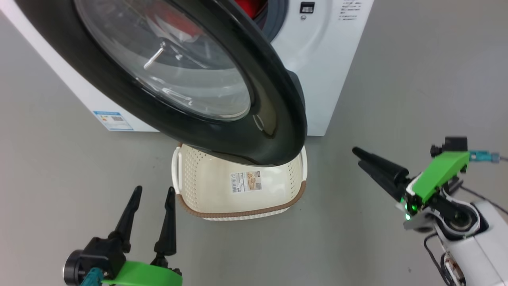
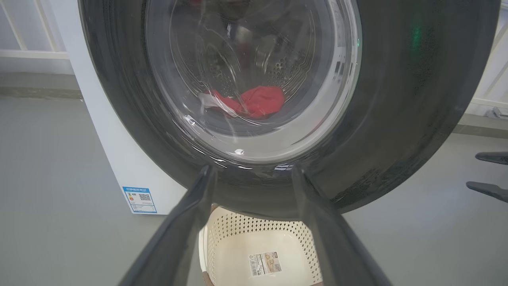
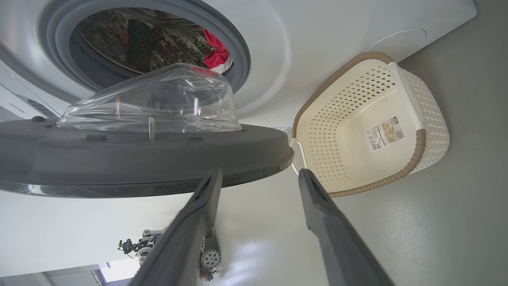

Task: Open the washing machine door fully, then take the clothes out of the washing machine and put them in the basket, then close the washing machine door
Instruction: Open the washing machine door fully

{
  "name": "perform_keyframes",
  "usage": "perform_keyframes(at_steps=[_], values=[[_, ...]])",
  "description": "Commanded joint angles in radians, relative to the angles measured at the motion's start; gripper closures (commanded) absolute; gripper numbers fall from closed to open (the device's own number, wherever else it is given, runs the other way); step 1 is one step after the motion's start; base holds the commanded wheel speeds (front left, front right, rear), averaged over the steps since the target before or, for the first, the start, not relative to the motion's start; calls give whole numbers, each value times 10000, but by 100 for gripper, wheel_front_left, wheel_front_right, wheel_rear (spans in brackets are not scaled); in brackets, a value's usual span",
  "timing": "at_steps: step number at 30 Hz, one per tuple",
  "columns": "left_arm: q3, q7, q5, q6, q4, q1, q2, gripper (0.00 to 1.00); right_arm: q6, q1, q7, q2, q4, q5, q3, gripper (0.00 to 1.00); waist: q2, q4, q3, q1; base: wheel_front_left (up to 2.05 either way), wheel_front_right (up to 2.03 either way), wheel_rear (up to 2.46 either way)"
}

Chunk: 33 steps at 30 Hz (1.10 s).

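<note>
The white washing machine (image 1: 325,59) stands at the top of the head view. Its black-rimmed door (image 1: 278,99) is swung out, and its free edge hangs over the basket (image 1: 238,212). Red clothes (image 3: 216,55) lie in the drum and also show through the door glass as clothes (image 2: 254,101). My right gripper (image 1: 357,157) is to the right of the door edge, apart from it. In the right wrist view the right gripper (image 3: 258,172) is open and holds nothing. My left gripper (image 1: 154,190) is open beside the basket's left front corner, pointing at the door (image 2: 397,119).
Grey floor spreads on both sides of the machine and in front of the basket. A blue energy sticker (image 1: 113,120) marks the machine's lower left front. A paper label (image 1: 246,181) is stuck inside the basket.
</note>
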Motion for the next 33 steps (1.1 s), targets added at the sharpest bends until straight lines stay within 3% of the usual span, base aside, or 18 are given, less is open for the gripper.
perform_keyframes(at_steps=[1, 15, 33], values=[[406, -124, 132, -84, -166, 139, 108, 0, 8, 351, -263, 23, -310, -108, -30, 0, 0, -153, -92, 0, 0, 0, 0], [638, -124, 133, -135, -40, 395, 108, 0, 8, 1847, -2221, -142, -205, -1833, 797, 0, 0, -562, -344, 0, 0, 0, 0], [753, -124, 103, -172, 173, 515, 108, 0, 8, 2464, -5791, -1146, -345, -3806, 2675, 0, 0, -712, -464, 0, 0, 0, 0]])
